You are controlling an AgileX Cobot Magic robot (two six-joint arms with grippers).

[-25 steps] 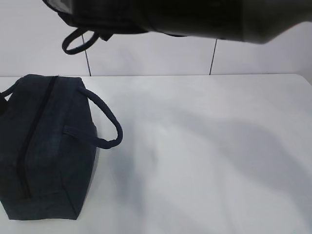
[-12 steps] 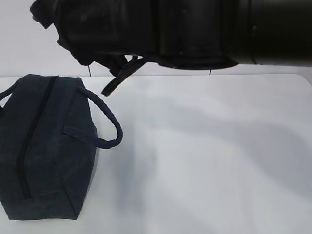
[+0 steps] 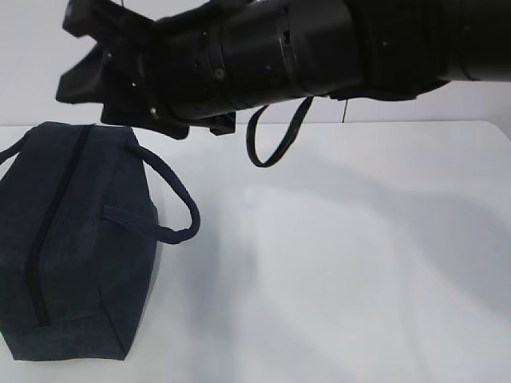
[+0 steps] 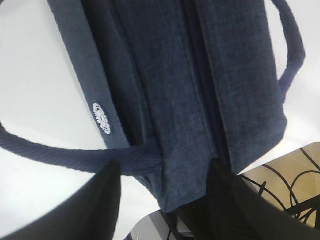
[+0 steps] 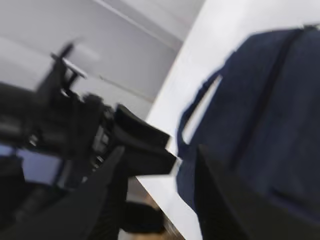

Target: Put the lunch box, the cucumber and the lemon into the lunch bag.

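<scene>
One lunch bag [image 3: 72, 239] lies on the white counter [image 3: 335, 263] at the left, with its zipper shut along the top. Two loop handles are visible, one on each side. No other task item can be seen.

The right claw [image 3: 88, 68] hangs in the air above the far end of the bag, partly open and holding nothing. The left claw [image 4: 162, 200] is over the near end of the bag, its two fingers [image 4: 95, 205] apart, gripping nothing.

The bag [image 3: 72, 239] fills the bench's [image 3: 343, 263] left; an arm [image 3: 263, 56] spans overhead; right bench lies open.
</scene>
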